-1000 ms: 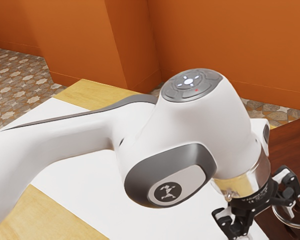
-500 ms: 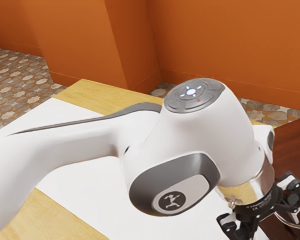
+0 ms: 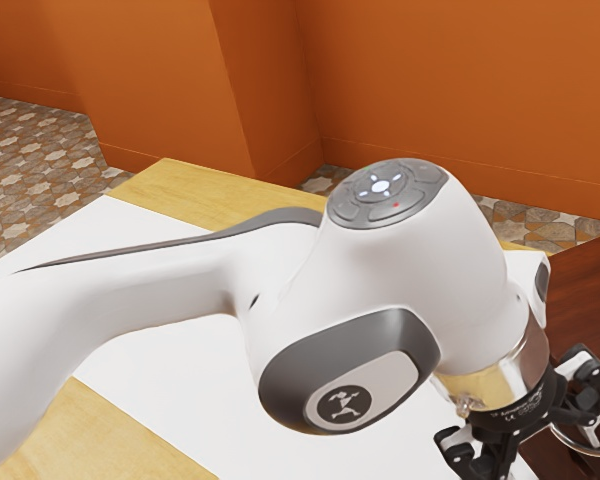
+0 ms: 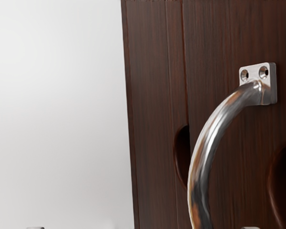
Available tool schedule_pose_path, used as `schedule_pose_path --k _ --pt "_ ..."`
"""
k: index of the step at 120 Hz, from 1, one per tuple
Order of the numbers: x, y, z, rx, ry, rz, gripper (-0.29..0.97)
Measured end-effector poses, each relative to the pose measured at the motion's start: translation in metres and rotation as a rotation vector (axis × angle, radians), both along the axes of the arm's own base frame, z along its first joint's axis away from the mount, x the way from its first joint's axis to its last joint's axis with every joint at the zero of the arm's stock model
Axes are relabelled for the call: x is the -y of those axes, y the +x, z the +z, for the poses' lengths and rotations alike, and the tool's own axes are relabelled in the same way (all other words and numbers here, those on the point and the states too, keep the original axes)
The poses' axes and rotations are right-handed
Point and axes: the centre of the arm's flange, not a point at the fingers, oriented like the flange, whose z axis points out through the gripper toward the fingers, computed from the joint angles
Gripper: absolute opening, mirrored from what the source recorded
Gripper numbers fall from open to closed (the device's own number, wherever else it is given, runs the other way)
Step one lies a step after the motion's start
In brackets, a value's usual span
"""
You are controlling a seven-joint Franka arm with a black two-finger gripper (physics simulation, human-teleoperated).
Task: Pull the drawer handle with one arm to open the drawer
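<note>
A dark wooden drawer cabinet (image 3: 590, 290) stands at the exterior view's right edge. My black gripper (image 3: 540, 425) hangs low at its front, under the big white arm (image 3: 380, 300), right beside a silver loop of the drawer handle (image 3: 583, 438). In the wrist view the dark wood drawer front (image 4: 152, 119) is very close. Its curved chrome handle (image 4: 212, 143) arches down from a screwed mounting plate (image 4: 258, 82) toward my hand, just under it. The arm's wrist hides much of my hand.
The cabinet sits on a white table top (image 3: 130, 240) with light wooden borders (image 3: 210, 195). Orange walls (image 3: 430, 80) rise behind, above a patterned tile floor (image 3: 40, 160). Open white surface lies beside the cabinet (image 4: 57, 119).
My arm has shifted slightly down and toward the exterior view's right, bringing the gripper lower against the cabinet front. Over the last half second it barely moved.
</note>
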Motion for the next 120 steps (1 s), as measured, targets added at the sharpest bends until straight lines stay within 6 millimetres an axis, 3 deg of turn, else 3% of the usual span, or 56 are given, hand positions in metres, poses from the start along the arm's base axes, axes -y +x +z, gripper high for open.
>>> schedule_pose_path --k 120 --pt "-0.010 0.005 -0.009 -0.015 0.025 -0.014 0.50"
